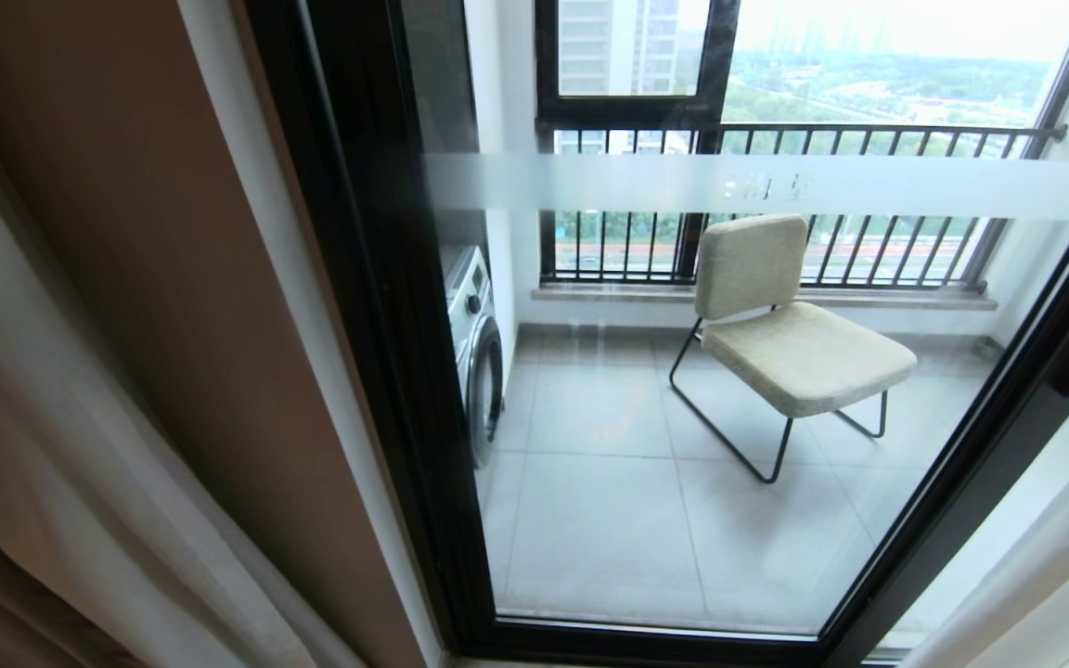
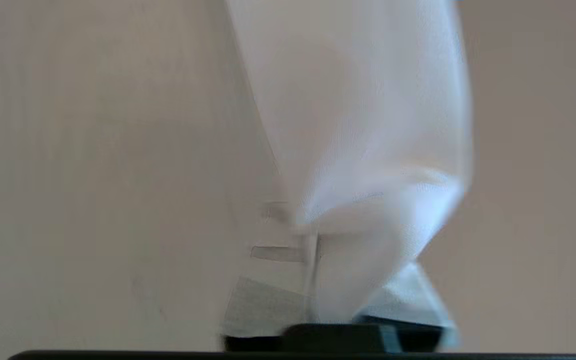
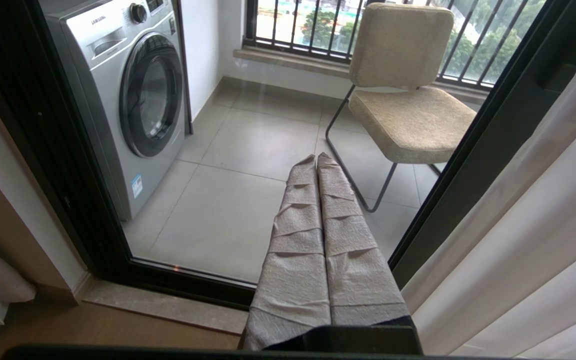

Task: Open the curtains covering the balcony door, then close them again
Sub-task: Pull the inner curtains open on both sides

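The balcony door fills the head view, its glass uncovered inside the thick black frame, a frosted band running across it. The band's small characters are too faint to read. The curtains hang drawn back on both sides of the door: beige drape and white sheer folds to the left of its frame, a white sheer edge to the right. Their tops are cut off.

Through the door's glass stand a beige chair on black legs and, toward the left frame, a washing machine, only partly shown in the head view.

Neither arm appears in the head view. The right gripper points at the door's lower glass, its cloth-wrapped fingers pressed together with nothing between them; the right sheer hangs just beside them, apart.

Left of the door, before a plain beige surface, a blurred bunch of white sheer narrows down to the left gripper. The cloth covers its fingertips, which grip the sheer.
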### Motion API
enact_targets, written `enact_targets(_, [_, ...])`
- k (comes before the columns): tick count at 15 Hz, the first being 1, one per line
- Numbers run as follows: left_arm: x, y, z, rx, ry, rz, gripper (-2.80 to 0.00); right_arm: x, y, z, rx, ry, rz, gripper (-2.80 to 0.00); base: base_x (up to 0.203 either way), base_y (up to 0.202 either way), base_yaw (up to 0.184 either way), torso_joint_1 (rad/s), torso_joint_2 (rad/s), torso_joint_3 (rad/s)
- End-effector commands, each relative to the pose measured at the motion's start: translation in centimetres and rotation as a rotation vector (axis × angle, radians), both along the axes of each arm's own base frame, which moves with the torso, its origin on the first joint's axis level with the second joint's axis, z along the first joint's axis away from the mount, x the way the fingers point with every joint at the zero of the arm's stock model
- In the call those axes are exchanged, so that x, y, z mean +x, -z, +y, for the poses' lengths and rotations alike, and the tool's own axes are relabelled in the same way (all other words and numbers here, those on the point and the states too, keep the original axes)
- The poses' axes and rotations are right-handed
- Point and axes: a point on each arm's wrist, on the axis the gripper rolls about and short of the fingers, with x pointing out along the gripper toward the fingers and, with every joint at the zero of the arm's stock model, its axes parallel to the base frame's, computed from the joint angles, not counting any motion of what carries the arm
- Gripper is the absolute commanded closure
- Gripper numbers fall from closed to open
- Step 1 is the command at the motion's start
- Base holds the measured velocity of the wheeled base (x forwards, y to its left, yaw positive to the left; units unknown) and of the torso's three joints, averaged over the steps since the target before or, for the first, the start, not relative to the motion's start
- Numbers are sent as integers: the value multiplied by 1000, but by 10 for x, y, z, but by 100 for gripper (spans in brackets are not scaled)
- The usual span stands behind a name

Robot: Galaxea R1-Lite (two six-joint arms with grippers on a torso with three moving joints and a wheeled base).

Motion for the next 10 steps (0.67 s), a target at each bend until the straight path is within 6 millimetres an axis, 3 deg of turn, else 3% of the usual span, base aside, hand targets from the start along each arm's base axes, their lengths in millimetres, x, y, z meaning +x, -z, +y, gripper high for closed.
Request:
enact_targets(1, [-3, -3, -3, 6, 4, -6, -280, 0, 0, 0, -1, -2, -1, 0, 0, 0, 0, 0, 0, 0])
enact_targets(5, [-11, -11, -11, 21, 10, -23, -280, 0, 0, 0, -1, -2, -1, 0, 0, 0, 0, 0, 0, 0])
enact_targets(10, [-35, -19, -28, -5, 3, -37, -280, 0, 0, 0, -1, -2, -1, 0, 0, 0, 0, 0, 0, 0])
